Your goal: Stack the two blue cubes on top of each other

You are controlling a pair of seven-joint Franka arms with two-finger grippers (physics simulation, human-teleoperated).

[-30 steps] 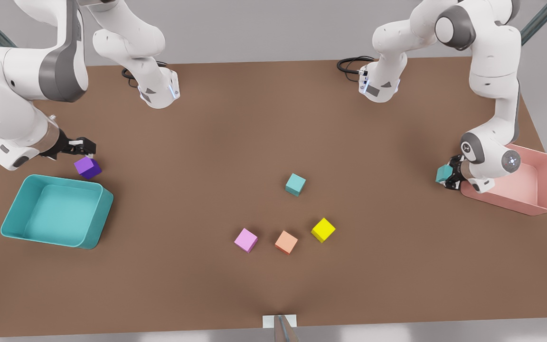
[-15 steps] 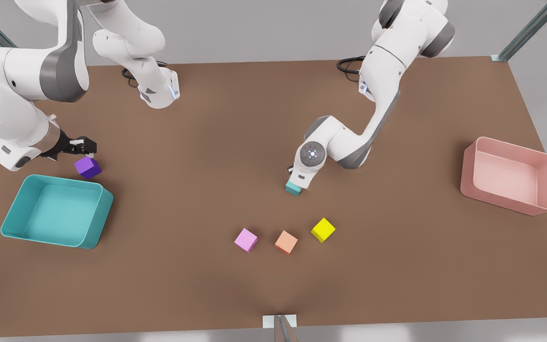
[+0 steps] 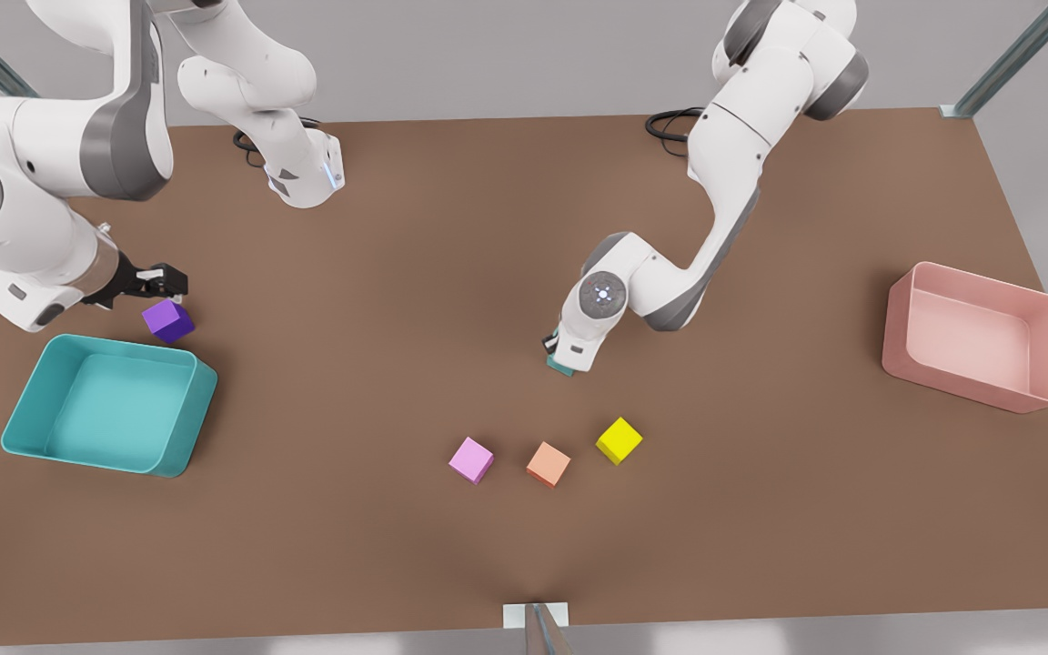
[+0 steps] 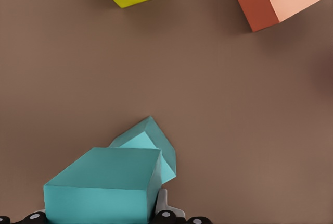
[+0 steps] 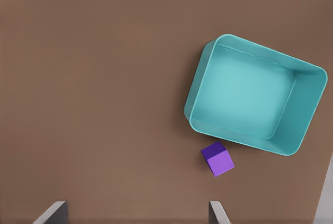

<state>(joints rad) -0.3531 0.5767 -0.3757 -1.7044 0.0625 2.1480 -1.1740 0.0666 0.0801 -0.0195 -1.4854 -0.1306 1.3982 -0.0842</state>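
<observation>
A plain brown table (image 3: 397, 273) runs under everything. Right at the left gripper (image 4: 104, 219), with its black fingers and white body, sits a teal-blue cube (image 4: 101, 185) between the fingers; a second cube of the same teal (image 4: 151, 146) lies just beyond it, paler on its lit face. Farther out from that hand come a bright yellow cube (image 3: 619, 440), a salmon-orange cube (image 3: 549, 464) with a darker rust side, and a pale pink cube (image 3: 471, 459). A deep purple cube (image 3: 167, 320) lies just beside the right gripper (image 3: 165, 282), black-fingered, next to a teal bin (image 3: 180, 428). A pale pink bin (image 3: 897, 337) sits well off. Both arms are white with grey joints
</observation>
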